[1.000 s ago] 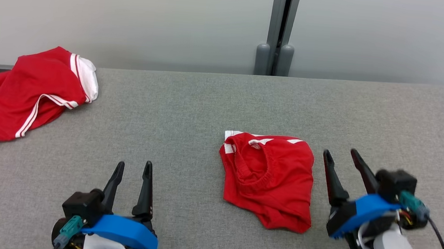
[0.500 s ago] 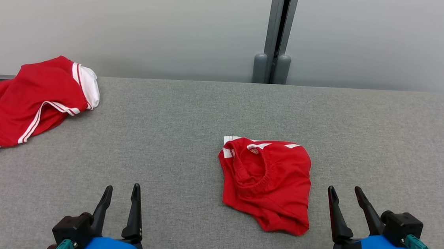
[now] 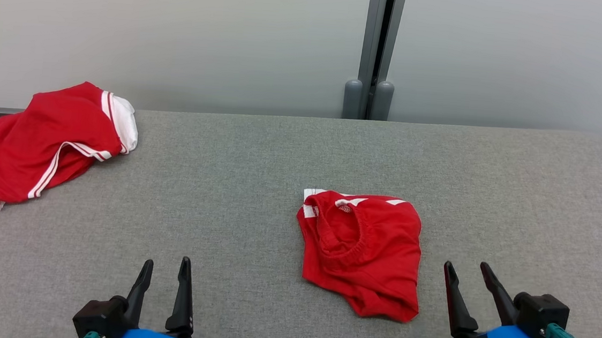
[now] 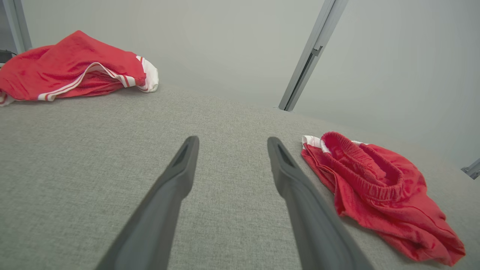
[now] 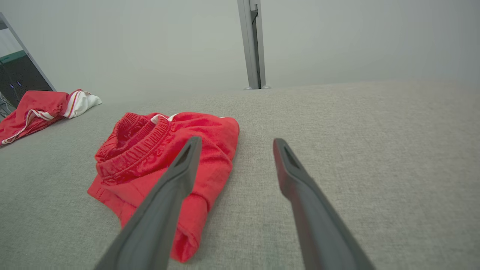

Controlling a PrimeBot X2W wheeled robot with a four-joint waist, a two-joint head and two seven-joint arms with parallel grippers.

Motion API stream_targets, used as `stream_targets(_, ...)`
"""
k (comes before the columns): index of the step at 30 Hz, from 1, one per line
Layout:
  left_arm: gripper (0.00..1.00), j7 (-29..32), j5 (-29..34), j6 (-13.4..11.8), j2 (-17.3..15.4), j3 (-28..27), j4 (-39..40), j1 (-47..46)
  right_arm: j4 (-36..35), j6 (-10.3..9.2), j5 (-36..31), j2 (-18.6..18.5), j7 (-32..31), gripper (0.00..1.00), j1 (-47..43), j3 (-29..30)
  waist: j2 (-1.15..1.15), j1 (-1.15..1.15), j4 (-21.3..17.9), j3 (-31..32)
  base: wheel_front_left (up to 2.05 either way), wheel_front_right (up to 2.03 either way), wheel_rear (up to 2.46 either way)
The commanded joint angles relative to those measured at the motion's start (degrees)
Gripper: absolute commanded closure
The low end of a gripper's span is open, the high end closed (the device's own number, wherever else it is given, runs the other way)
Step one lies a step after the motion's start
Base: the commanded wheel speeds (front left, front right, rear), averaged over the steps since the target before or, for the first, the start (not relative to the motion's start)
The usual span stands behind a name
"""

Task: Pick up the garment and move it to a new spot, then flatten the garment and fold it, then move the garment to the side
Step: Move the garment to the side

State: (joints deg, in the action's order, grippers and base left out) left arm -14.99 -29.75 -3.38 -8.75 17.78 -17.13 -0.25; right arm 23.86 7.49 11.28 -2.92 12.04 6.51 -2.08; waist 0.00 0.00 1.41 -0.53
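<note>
Loosely bunched, the garment (image 3: 374,266) runs near-to-far, waistband (image 3: 356,237) at far end; both jaws released.

Soft, even, bright light fills all 3 views. The crumpled red fabric garment (image 3: 364,249) throws only a thin shadow on the grey woven table cover (image 3: 224,184). In the left wrist view the grey metal wall post (image 4: 305,67) leans from lens distortion, and the long dark fingers (image 4: 165,210) blur at the bottom edge.

Bare lab-like test room: grey padded table (image 3: 259,149), plain partition panels (image 3: 183,31).
</note>
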Motion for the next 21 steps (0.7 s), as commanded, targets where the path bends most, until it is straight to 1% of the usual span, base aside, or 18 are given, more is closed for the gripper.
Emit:
stream_targets(1,0.00,-0.27,0.37,0.22,0.11,0.00,-0.18,0.31,0.45,0.00,-0.93,0.04,-0.81,0.00,0.02,0.09,0.00,0.00,0.12,-0.10,0.00,0.00,0.00)
stream_targets(5,0.00,-0.27,0.71,0.45,0.21,0.31,-0.40,-0.39,1.10,0.01,-3.05,0.03,-2.99,0.00,3.44,1.23,0.00,0.00,0.70,-0.74,0.00,0.00,0.00)
stream_targets(8,0.00,-0.27,0.89,0.33,0.08,0.17,-0.40,-1.19,1.96,0.00,-5.23,0.02,-6.09,0.00,6.81,2.61,0.00,0.00,1.53,-1.59,0.00,0.00,0.00)
stream_targets(9,0.00,-0.27,0.89,0.33,0.08,0.17,-0.40,-1.19,1.96,0.00,-5.23,0.02,-6.09,0.00,6.81,2.61,0.00,0.00,1.53,-1.59,0.00,0.00,0.00)
stream_targets(11,0.00,-0.27,1.09,0.25,0.12,0.12,-0.34,-1.45,2.89,0.00,-6.34,0.03,-8.97,0.00,9.36,3.60,0.00,0.00,2.38,-2.27,0.00,0.00,0.00)
stream_targets(14,0.00,-0.27,1.20,0.26,0.35,-0.06,-0.33,-1.99,4.90,0.00,-7.59,0.03,-13.41,0.00,12.92,5.09,0.00,0.00,4.06,-3.43,0.00,0.00,0.00)
stream_targets(15,0.00,-0.27,1.33,0.29,0.57,-0.18,-0.30,-2.51,6.66,0.00,-8.83,0.02,-16.41,0.00,14.64,6.01,0.00,0.00,5.29,-4.31,0.00,0.00,0.00)
stream_targets(17,0.00,-0.27,1.47,0.34,0.74,-0.40,-0.31,-2.72,8.50,0.00,-9.93,0.01,-19.10,0.00,16.09,6.96,0.00,0.00,6.53,-5.25,0.00,0.00,0.00)
stream_targets(18,0.00,-0.26,1.67,0.54,0.96,-0.52,-0.46,-2.93,10.00,0.00,-11.24,0.00,-21.11,0.00,17.29,8.13,0.00,0.00,7.85,-6.31,0.00,0.00,0.00)
stream_targets(21,0.00,-0.26,1.86,0.81,1.40,-1.30,-0.53,-3.59,13.43,0.00,-11.88,0.01,-24.04,0.00,18.53,9.77,0.00,0.00,9.81,-7.95,0.00,0.00,0.00)
